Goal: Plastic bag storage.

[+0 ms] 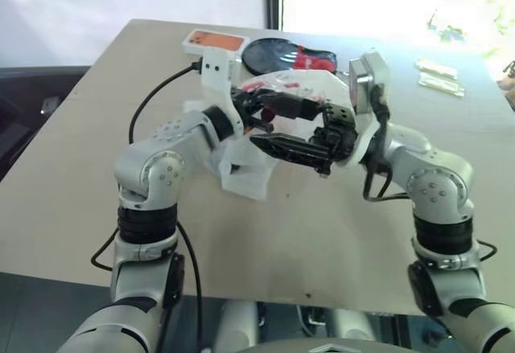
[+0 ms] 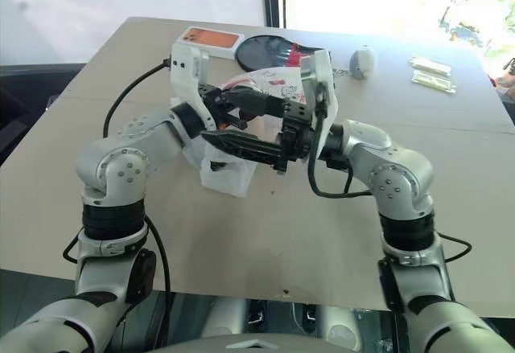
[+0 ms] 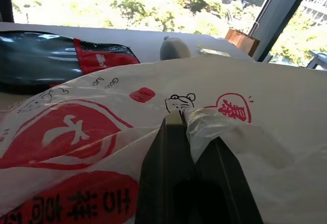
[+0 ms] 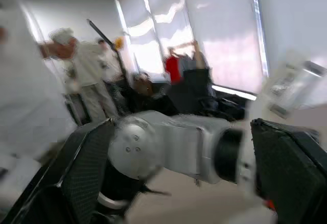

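Observation:
The plastic bag (image 1: 246, 171), translucent white with red logos, hangs bunched between my two arms above the table, and its lower end reaches the tabletop. My left gripper (image 3: 178, 118) is shut on a twisted fold of the plastic bag (image 3: 102, 132). My right gripper (image 4: 182, 127) stands wide open and points across toward my left arm, close beside the left gripper. One of its black fingers (image 1: 282, 149) lies just under the held part of the bag. Nothing sits between the right fingers.
A dark paddle-shaped object with a red label (image 1: 282, 54) lies on the tan table (image 1: 322, 232) behind the bag. A white and orange device (image 1: 213, 41) is at the far edge. A grey oval object (image 2: 362, 62) and two small packets (image 1: 438, 75) are at the far right.

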Robot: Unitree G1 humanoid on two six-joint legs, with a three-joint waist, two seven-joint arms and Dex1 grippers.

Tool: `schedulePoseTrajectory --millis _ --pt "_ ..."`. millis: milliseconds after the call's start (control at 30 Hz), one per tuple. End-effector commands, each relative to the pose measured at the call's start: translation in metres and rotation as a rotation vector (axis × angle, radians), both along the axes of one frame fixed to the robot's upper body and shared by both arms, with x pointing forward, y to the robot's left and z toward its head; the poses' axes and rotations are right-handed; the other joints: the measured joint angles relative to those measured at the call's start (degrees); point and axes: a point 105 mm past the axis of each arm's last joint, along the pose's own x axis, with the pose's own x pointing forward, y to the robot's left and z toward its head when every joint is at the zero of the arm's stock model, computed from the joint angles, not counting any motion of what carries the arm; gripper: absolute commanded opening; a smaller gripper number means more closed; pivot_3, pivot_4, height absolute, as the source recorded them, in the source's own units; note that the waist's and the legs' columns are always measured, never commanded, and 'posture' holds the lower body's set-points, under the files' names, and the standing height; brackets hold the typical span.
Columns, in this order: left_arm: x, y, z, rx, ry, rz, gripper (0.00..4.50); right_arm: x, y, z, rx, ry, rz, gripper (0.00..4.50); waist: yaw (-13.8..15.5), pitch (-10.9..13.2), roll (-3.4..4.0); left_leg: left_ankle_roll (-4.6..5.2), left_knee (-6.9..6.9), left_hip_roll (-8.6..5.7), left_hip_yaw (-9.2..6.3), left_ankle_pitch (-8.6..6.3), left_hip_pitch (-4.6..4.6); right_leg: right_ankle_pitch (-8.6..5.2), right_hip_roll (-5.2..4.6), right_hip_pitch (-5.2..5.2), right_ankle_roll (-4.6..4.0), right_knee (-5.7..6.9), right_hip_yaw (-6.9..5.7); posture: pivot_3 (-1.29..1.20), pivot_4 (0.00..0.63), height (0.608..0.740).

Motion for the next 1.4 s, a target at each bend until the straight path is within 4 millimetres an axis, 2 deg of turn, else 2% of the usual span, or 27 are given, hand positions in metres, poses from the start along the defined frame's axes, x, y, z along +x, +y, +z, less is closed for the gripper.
schedulePoseTrajectory --millis 33,133,200,300,467,767,933,967,1200,1333,1367,1400 --pt "-0.003 0.016 0.015 0.007 -0.083 0.047 0.00 -0.003 -0.036 0.015 -0.054 -0.139 -0.245 4.44 0.3 0.0 0.00 0.01 0.00 -0.02 -0.02 0.00 0.00 0.00 -0.01 0.00 0.00 0.00 0.00 0.00 0.150 0.740" --pt "-0.012 0.017 0.019 -0.005 -0.132 0.011 0.00 0.004 -0.073 0.020 -0.101 -0.176 -0.521 4.44 0.4 0.0 0.00 0.01 -0.04 0.00 -0.01 -0.01 0.00 -0.01 0.01 -0.01 0.01 -0.02 0.01 0.00 0.150 0.740" --pt "-0.017 0.018 0.017 0.012 -0.149 -0.005 0.00 0.005 -0.088 0.024 -0.118 -0.172 -0.631 4.44 0.3 0.0 0.00 0.01 -0.04 0.02 0.03 -0.01 0.05 -0.01 0.03 -0.01 0.01 0.00 0.05 0.00 0.150 0.740" --pt "-0.022 0.017 0.012 0.040 -0.154 -0.036 0.00 0.015 -0.102 0.016 -0.177 -0.099 -0.770 4.44 0.0 0.0 0.00 0.00 -0.02 0.06 0.05 0.00 0.10 -0.01 0.07 0.00 0.01 0.04 0.09 0.00 0.150 0.740" --pt "-0.027 0.012 0.006 0.076 -0.161 -0.090 0.00 0.030 -0.106 -0.015 -0.233 0.100 -0.844 4.44 -0.3 0.0 0.01 -0.01 -0.01 0.07 0.05 0.00 0.11 -0.01 0.11 0.01 0.01 0.08 0.12 0.00 0.150 0.740" --pt "-0.027 0.014 0.009 0.067 -0.168 -0.086 0.00 0.008 -0.105 -0.047 -0.346 0.210 -0.783 4.44 -0.1 0.0 0.01 0.01 -0.03 0.05 0.04 0.00 0.04 -0.01 0.10 0.00 0.02 0.00 0.13 0.00 0.150 0.740" --pt "-0.025 0.013 0.012 0.068 -0.169 -0.098 0.00 0.021 -0.104 -0.067 -0.412 0.243 -0.803 4.44 -0.4 0.0 0.00 0.02 -0.01 0.05 0.05 0.00 0.09 -0.02 0.13 0.01 0.04 0.03 0.17 0.00 0.150 0.740" --pt "-0.025 0.012 0.012 0.069 -0.170 -0.101 0.00 0.025 -0.104 -0.070 -0.414 0.248 -0.812 4.21 -0.4 0.0 0.00 0.02 -0.01 0.05 0.05 0.00 0.09 -0.03 0.15 0.01 0.04 0.03 0.17 0.00 0.150 0.740" --pt "-0.025 0.020 0.016 0.067 -0.165 -0.085 0.00 0.029 -0.102 -0.075 -0.423 0.245 -0.789 4.21 -0.3 0.0 0.00 0.02 -0.01 0.06 0.05 0.00 0.06 -0.02 0.16 -0.01 0.03 0.01 0.17 0.00 0.150 0.740" --pt "-0.040 0.026 0.029 -0.115 -0.094 -0.195 0.00 0.030 -0.103 -0.076 -0.419 0.245 -0.785 4.21 -0.4 0.0 0.01 0.02 -0.01 0.08 0.05 0.01 0.07 -0.02 0.16 0.00 0.03 0.02 0.18 0.00 0.150 0.740" --pt "-0.045 0.028 0.035 -0.162 -0.084 -0.225 0.49 0.031 -0.104 -0.076 -0.416 0.246 -0.786 3.95 -0.4 0.0 0.00 0.02 -0.01 0.09 0.05 0.01 0.07 -0.02 0.16 -0.01 0.03 0.02 0.18 0.00 0.150 0.740" --pt "-0.049 0.031 0.038 -0.184 -0.076 -0.238 0.50 0.031 -0.105 -0.076 -0.414 0.246 -0.787 3.95 -0.4 0.0 0.00 0.02 0.00 0.10 0.05 0.01 0.07 -0.03 0.16 -0.01 0.04 0.02 0.18 0.00 0.150 0.740"
